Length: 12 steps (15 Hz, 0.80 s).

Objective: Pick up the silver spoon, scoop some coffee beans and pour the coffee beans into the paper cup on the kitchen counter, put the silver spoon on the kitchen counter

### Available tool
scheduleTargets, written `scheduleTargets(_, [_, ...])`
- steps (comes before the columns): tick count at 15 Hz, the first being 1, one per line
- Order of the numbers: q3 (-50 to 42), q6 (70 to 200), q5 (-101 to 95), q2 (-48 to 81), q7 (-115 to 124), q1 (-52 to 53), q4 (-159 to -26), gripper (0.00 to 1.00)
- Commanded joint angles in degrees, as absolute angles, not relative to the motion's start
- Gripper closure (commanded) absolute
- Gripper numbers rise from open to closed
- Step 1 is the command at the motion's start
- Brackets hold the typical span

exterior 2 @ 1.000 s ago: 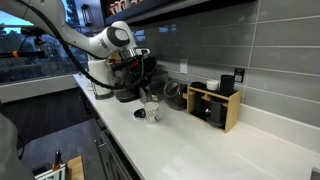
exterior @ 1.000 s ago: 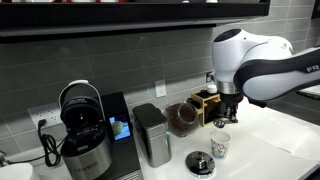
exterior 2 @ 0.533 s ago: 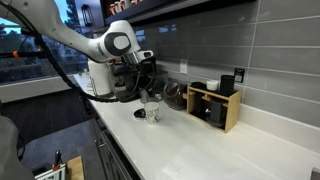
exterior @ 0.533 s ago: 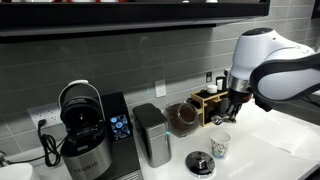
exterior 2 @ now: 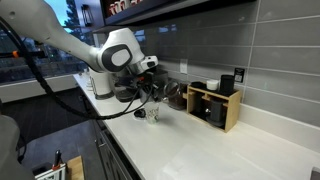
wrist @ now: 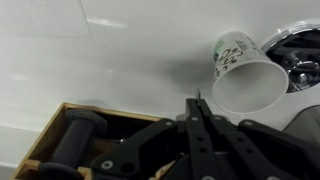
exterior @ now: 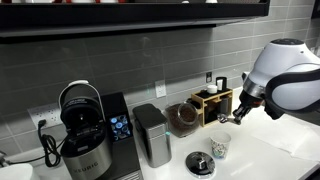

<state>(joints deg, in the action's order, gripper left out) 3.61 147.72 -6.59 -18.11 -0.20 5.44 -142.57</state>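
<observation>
Turning: over the last second my gripper has tilted with its fingers almost in place in an exterior view. The gripper [exterior: 239, 113] now hangs tilted up and to the right of the paper cup [exterior: 219, 146]. Jaws are pinched narrow; the wrist view shows them meeting on a thin sliver at frame centre. A small stub pokes down-left from them toward the cup, which I take as the silver spoon [exterior: 226, 120], bowl too small to make out. Cup hasn't moved: it stands on the kitchen counter [exterior: 275, 150], lower right of centre, beside the black disc [exterior: 200, 163]. In the wrist view it sits upper right, contents not readable. Coffee beans [exterior: 182, 118] in the glass jar stay left of the cup, by the wooden rack [exterior: 212, 102]. My read: the scoop is done and this reorientation is the tip for the pour, or just past it. Can't confirm beans in the cup. Remaining: finish the pour, lay the spoon on bare counter. Risk: tip offset from the rim, beans spill.
</observation>
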Motion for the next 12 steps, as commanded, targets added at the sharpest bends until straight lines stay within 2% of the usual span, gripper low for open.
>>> scheduleTargets(1, [4.3, 147.6, -6.3, -18.1, -0.5, 4.9, -142.4, 0.97])
scheduleTargets(6, [3.2, 147.6, -4.5, -17.6, -1.1, 4.9, -142.5, 0.99])
scheduleTargets(12, [-7.8, 148.8, 20.7, -15.1, -17.1, 8.9, -146.1, 0.99])
